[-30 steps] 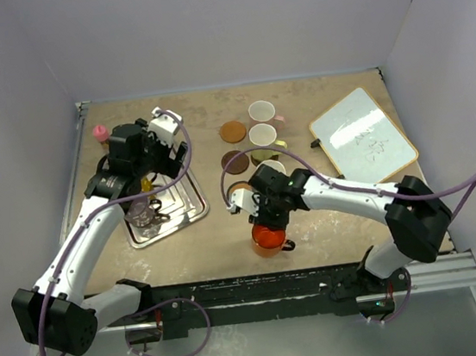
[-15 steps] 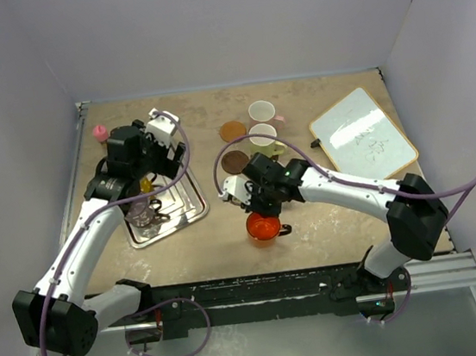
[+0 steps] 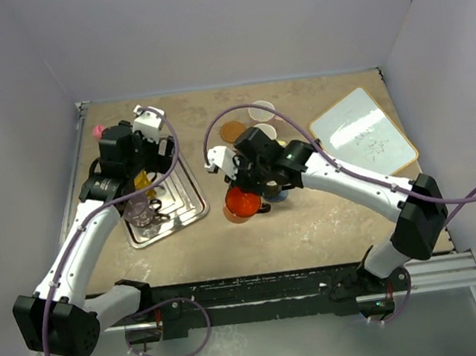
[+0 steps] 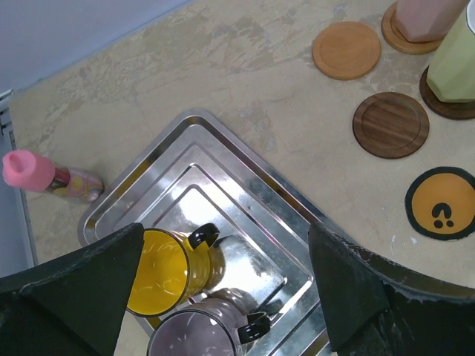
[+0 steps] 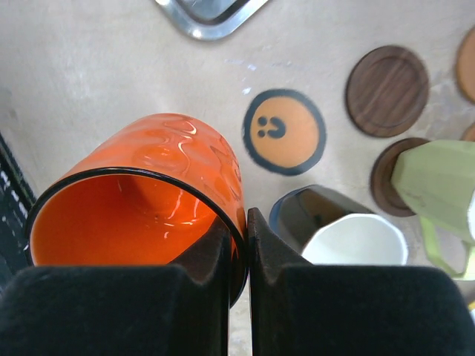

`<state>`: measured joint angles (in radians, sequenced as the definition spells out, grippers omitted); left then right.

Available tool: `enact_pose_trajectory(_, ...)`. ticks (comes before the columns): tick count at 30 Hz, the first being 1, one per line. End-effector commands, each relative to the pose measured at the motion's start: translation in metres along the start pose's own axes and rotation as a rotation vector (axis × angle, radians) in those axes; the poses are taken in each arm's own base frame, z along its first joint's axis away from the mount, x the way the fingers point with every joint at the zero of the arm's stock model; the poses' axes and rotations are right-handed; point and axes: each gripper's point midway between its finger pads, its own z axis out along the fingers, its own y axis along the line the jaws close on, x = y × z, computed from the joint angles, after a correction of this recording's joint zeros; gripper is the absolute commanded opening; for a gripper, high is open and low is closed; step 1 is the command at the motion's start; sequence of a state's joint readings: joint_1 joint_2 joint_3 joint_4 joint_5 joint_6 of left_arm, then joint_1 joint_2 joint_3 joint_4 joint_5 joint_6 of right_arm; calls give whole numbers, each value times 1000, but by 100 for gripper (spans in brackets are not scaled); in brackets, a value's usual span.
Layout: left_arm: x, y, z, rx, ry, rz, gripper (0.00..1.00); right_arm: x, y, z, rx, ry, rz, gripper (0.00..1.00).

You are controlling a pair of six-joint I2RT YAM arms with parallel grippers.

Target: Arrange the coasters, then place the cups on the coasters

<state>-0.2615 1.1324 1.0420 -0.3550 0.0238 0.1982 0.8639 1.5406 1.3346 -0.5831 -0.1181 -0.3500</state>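
My right gripper (image 5: 243, 230) is shut on the rim of the translucent red-orange cup (image 5: 148, 193), which hangs tilted above the table beside the black coaster with an orange middle (image 5: 284, 131). The black cup with a white inside (image 5: 349, 233) and the pale cream-green cup (image 5: 438, 185) stand on coasters to its right. A bare dark brown coaster (image 5: 387, 90) lies beyond. My left gripper (image 4: 225, 245) hangs open over the silver tray (image 4: 245, 178), which holds the yellow cup (image 4: 167, 271) and the purplish glass cup (image 4: 200, 330). The orange coaster (image 4: 346, 50) is bare, and the pink cup (image 4: 427, 15) stands on a coaster.
A pink-capped bottle (image 4: 44, 174) lies beside the tray's far left corner. A white board with a wooden rim (image 3: 361, 134) lies at the right of the table. Walls close in the table at the back and both sides.
My right gripper has carried the red-orange cup off the table's front edge, back and to the left, towards the coasters. My left gripper has drifted slightly back and left over the tray.
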Motion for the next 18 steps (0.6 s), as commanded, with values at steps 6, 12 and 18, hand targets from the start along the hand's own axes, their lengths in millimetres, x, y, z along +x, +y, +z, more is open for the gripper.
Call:
enact_pose_trajectory(6,-28,17,-7,-63,-94,-121,89,-71,-79,-29,236,-219,184,0)
enact_pose_trajectory(12,-26,19,-7,-67,-95,-137,88,-90,-125,-34,279,-229,215,0)
enact_pose_trajectory(18,-27,-1,-2,40,-103,-158,84,-97,-157,-30,365,-237,285,0)
